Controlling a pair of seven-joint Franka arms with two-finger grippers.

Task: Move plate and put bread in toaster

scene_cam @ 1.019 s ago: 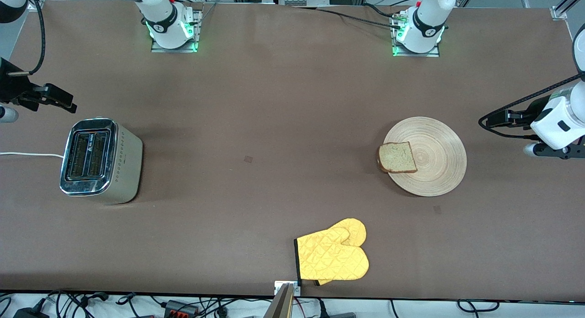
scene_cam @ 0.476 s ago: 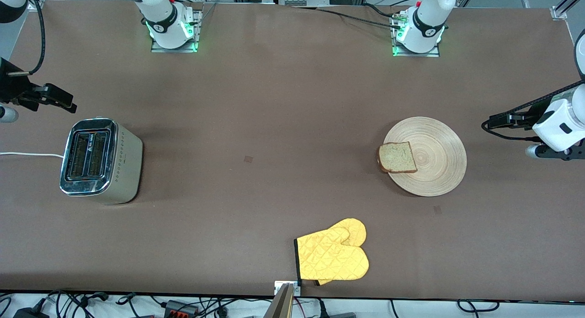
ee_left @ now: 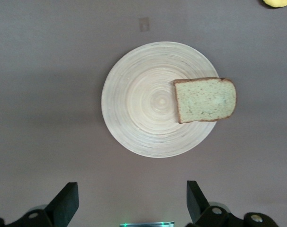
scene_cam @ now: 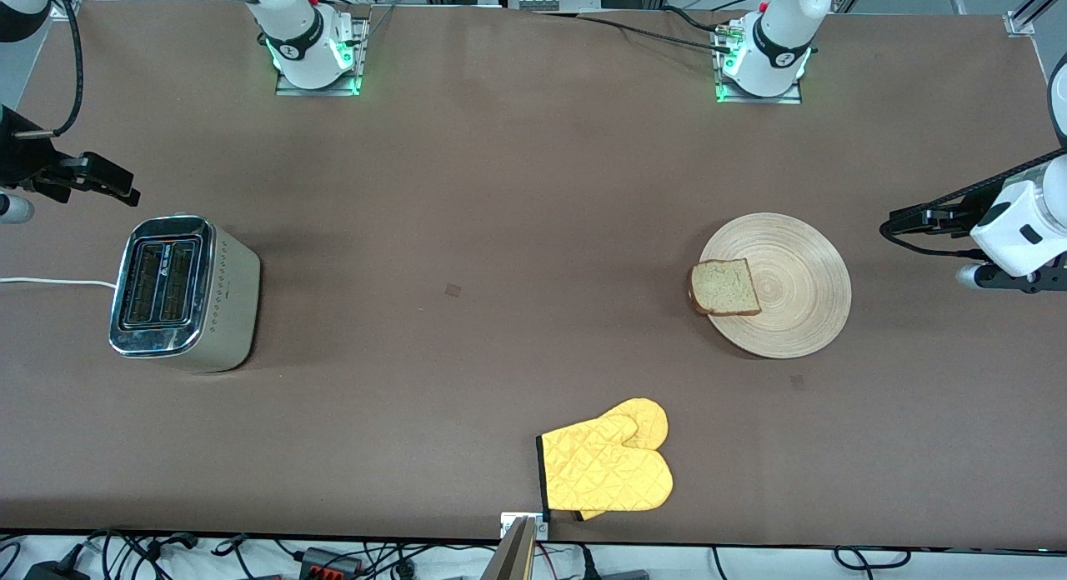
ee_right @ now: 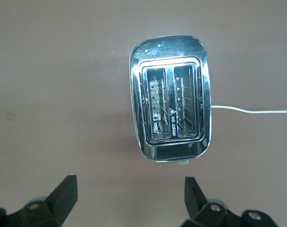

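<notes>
Hidden: both arms cut off at frame edges | left tool (ee_left: pixel 129 205) wide above surface beside plate (scene_cam: pixel 800 313), bread (scene_cam: pixel 724 287) overhanging | right tool (ee_right: pixel 129 203) wide beside toaster (scene_cam: pixel 185 292)

A robotics laboratory is shown. Two white arm bases (scene_cam: pixel 315 51) with green indicator lights are bolted to metal mounting plates on a large brown table (scene_cam: pixel 500 230). Aluminium framing and electrical equipment are seen along the edge by the bases, and tangled cables (scene_cam: pixel 333 557) and connectors along the edge nearest the front camera.
</notes>
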